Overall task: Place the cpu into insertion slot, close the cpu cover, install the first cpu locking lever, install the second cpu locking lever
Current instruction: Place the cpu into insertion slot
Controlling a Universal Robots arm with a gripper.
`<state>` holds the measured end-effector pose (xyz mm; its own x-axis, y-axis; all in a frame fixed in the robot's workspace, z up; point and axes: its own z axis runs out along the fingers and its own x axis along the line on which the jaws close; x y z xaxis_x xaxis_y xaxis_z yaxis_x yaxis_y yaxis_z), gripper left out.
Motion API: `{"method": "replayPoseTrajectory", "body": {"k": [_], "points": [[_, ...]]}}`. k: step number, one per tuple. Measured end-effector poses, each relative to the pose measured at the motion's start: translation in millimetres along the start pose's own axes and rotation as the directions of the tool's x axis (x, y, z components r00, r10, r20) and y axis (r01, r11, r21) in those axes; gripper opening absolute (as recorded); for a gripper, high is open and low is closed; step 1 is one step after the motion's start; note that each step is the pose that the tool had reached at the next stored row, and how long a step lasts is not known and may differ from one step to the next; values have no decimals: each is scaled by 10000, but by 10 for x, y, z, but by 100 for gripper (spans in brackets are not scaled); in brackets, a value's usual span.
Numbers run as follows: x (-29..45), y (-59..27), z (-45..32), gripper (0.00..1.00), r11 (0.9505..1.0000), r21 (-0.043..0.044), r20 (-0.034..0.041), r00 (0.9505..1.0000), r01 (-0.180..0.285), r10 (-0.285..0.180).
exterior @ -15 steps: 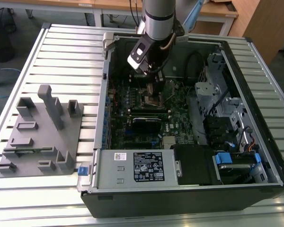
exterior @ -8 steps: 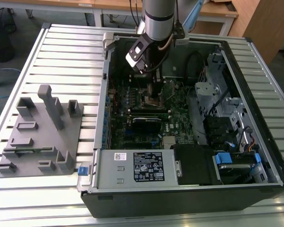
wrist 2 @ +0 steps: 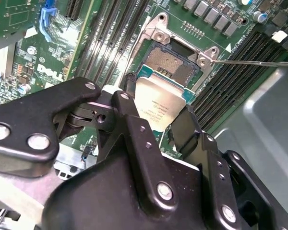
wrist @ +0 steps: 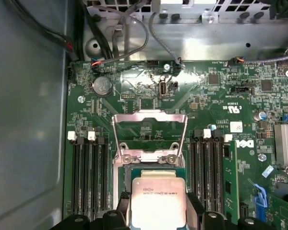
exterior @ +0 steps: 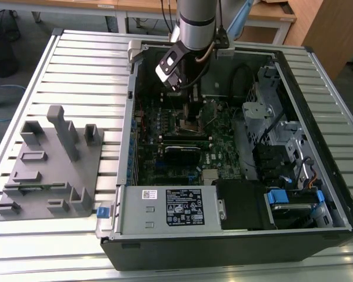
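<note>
Gripper (wrist 2: 156,111) clamps cpu (wrist 2: 159,101) | over insertion slot (wrist 2: 175,60) | computer case (exterior: 223,254) on slatted table (exterior: 76,64)

A slatted metal table (exterior: 76,64), wooden desks (exterior: 270,12) behind, grey floor (exterior: 41,23).

Bright even room light; glare on slatted table (exterior: 76,64); computer case (exterior: 182,249) dim inside; soft shadows.

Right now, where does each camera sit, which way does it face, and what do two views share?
Exterior view: off the arm, looking down into the computer case; the arm shows.
First wrist view: on the arm, facing the motherboard; fingers show.
Second wrist view: on the arm, slanting past the gripper toward the insertion slot.
Both wrist views share the gripped cpu.
</note>
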<state>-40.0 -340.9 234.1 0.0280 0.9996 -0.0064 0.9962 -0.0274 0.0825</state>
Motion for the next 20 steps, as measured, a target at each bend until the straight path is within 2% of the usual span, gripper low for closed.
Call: {"method": "replayPoseTrajectory", "body": {"k": [1,5,7,14,20], "points": [[9,-5,4,54,10000,-29,-2,10000,14,-14],[22,-25,35,54,9996,-259,-11,10000,74,-74],[23,-40,54,54,9994,-326,-16,9999,109,-109],[22,-99,153,54,9991,-366,-24,9998,198,-199],[23,-104,172,54,9990,-390,-41,9998,196,-198]]}}
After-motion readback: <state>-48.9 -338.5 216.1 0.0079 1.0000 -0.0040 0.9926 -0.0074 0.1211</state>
